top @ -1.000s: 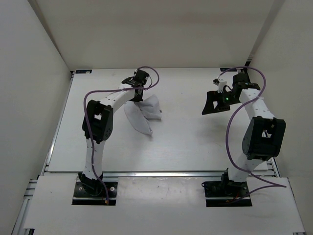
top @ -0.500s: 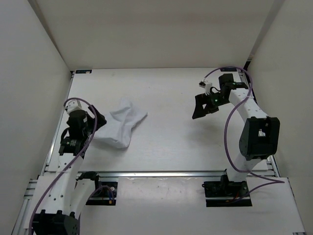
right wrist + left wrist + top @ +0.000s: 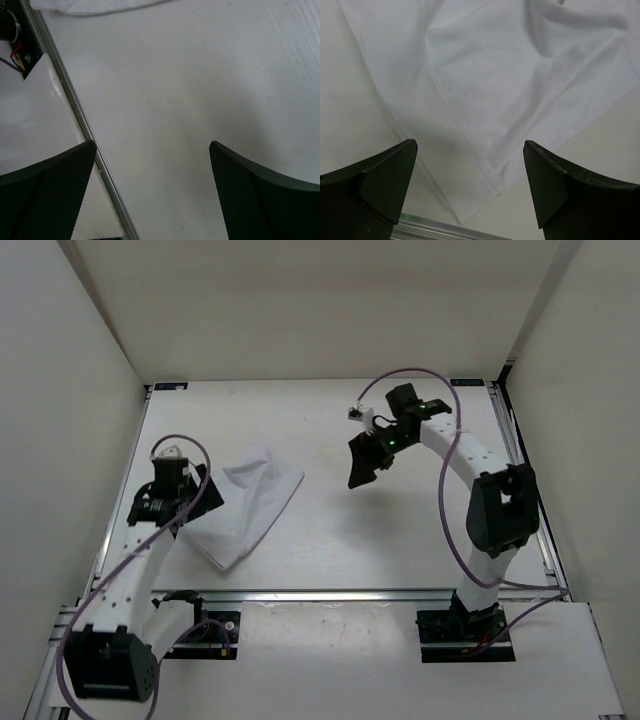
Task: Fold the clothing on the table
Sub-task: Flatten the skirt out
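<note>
The table (image 3: 420,540) carried the clothing (image 3: 248,502) on its left half, rumpled and loosely spread. No neat fold was apparent, so most of the folding seemingly remained. The left gripper (image 3: 198,492) stood released over the cloth's left edge, grasping nothing. The right gripper (image 3: 362,466), likewise spread and empty, hovered well apart above bare tabletop.

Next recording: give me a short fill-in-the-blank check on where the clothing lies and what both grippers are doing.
1. The clothing lies on the ___ side of the table.
2. The left gripper, above the clothing, has its jaws ___.
3. The right gripper, over bare table, holds ___.
Missing words: left; open; nothing.
</note>
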